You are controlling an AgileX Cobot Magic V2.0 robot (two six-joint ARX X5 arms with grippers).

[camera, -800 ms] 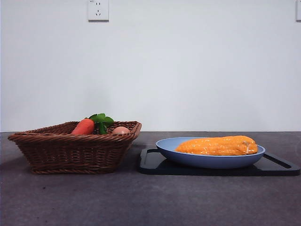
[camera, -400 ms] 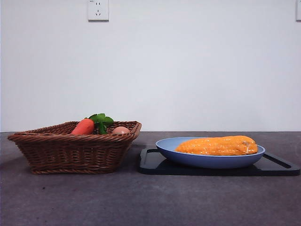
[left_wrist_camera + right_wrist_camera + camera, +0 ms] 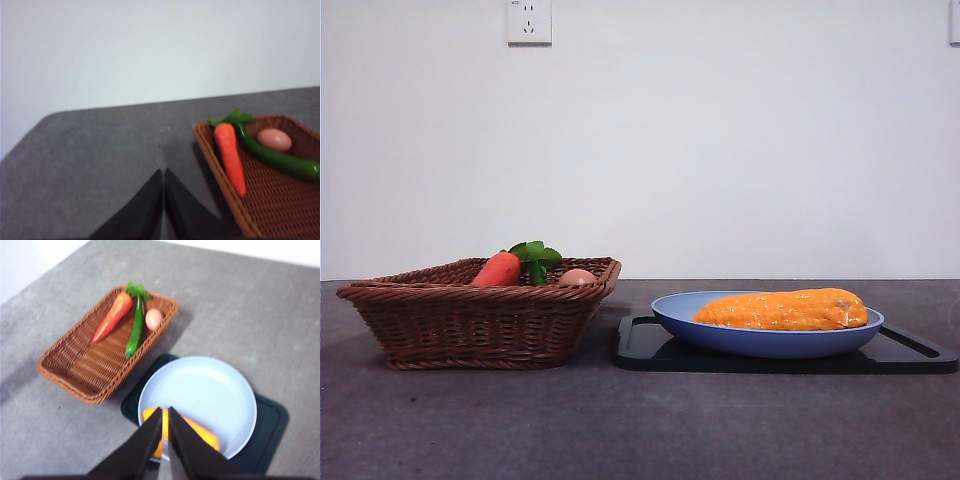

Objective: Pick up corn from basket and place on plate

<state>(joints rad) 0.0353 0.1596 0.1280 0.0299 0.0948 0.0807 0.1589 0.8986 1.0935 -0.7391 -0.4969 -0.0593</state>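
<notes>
Nothing on the table has moved; corn point(image 3: 782, 310) lies on plate point(image 3: 672, 316); basket point(image 3: 470, 325) keeps carrot point(image 3: 497, 270) (both claws together).

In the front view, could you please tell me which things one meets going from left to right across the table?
Basket → carrot → egg → tray → plate holding the corn.
</notes>
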